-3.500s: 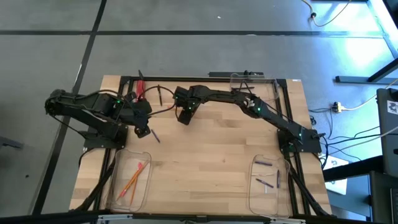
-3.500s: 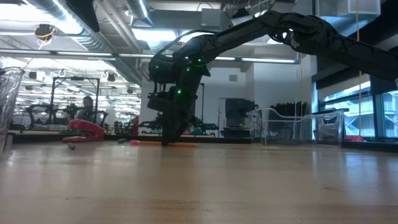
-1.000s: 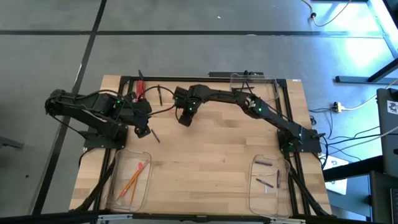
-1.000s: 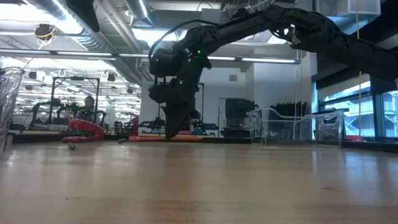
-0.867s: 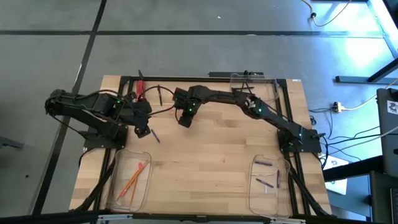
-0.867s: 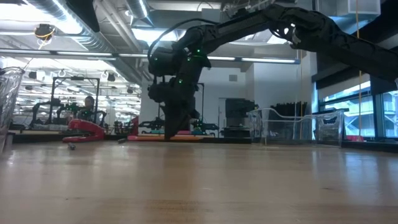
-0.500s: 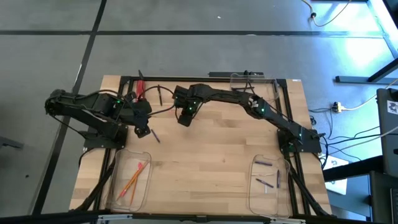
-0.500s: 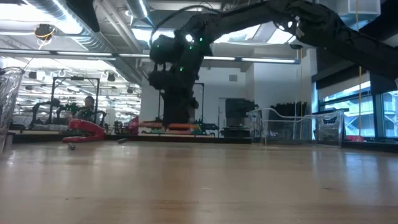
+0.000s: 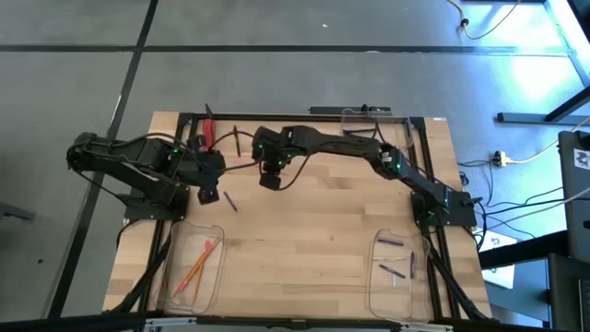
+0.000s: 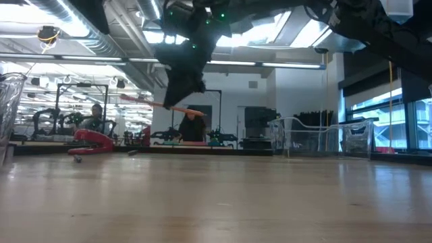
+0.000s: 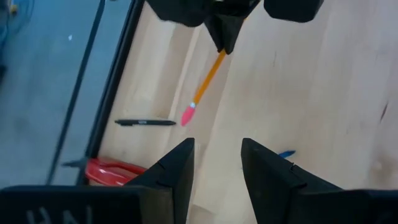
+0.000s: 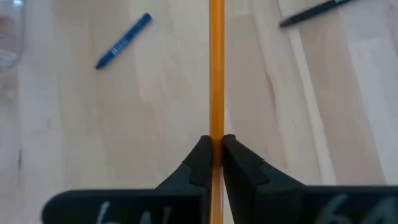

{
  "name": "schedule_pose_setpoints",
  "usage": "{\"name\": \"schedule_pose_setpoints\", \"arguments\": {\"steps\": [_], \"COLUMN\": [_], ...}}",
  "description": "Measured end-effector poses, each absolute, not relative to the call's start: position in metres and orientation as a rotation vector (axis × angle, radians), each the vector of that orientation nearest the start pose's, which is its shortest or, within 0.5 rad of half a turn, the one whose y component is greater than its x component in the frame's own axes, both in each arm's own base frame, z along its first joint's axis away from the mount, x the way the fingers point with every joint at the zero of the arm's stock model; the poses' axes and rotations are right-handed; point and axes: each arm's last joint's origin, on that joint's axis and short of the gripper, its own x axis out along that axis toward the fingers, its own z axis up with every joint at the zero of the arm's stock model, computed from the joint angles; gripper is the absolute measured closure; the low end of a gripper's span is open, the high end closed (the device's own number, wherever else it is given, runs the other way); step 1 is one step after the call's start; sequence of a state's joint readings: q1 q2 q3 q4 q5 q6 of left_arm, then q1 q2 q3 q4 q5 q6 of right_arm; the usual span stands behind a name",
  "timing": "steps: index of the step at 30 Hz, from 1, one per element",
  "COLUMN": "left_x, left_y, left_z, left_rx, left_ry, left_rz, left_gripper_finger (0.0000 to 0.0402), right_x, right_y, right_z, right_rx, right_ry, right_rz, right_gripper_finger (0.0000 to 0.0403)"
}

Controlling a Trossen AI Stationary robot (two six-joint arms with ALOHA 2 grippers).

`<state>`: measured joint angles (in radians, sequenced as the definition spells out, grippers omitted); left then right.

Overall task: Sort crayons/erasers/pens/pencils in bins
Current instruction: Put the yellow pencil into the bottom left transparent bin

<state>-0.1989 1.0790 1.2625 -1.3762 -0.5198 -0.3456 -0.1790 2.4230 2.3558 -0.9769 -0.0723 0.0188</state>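
My right gripper [image 10: 179,101] is shut on an orange pencil [image 12: 216,74] with a pink eraser end [image 11: 188,115], high above the table's far middle. My left gripper [image 11: 217,168] stands open and empty at the far left [image 9: 207,191]. A blue crayon [image 12: 123,40] and a black pen [image 11: 144,122] lie flat on the wood. At the near left a clear bin [image 9: 192,266] holds pencils. The near right bin [image 9: 401,272] holds crayons. A third clear bin [image 9: 378,124] stands at the far right. My right gripper pinches the pencil's shaft [image 12: 216,127], partway along it, between its two fingers [image 12: 198,158]. The fingers come from above, pointing down, and lie across the pencil. The pencil [image 10: 192,112] hangs clear of the table, slightly tilted, sticking out on both sides of the fingers.
A red object [image 9: 209,129] lies at the far left edge, next to the pen [image 9: 235,136]. A small crayon [image 9: 229,202] lies just right of my left gripper. Bare wood spreads across the table's middle, between the two near bins.
My right gripper has gone up with the pencil in its fingers. The pencil, which lay flat on the table, now hangs well clear of it and slightly tilted. My left arm has kept still.
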Motion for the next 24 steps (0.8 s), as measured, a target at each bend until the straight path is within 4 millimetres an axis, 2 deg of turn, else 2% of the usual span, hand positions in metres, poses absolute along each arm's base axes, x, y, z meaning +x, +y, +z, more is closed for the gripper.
{"name": "schedule_pose_setpoints", "arguments": {"steps": [6,13,24], "left_x": [0.161,0.167,0.176], "left_y": [-0.018,-0.018,-0.009], "left_z": [0.353,0.352,0.298], "left_rx": [0.213,0.195,0.23], "left_ry": [1.072,1.043,1.14], "left_rz": [0.408,0.405,0.436], "left_gripper_finger": [0.0276,0.0276,0.0276], "right_x": [0.512,0.512,0.512], "right_y": [-0.084,-0.084,-0.083], "right_z": [0.241,0.241,0.241], "right_rx": [0.134,0.127,0.109], "right_ry": [0.993,0.991,0.997], "right_rz": [-0.095,-0.094,-0.082], "right_gripper_finger": [0.0373,0.0373,0.0376]}}
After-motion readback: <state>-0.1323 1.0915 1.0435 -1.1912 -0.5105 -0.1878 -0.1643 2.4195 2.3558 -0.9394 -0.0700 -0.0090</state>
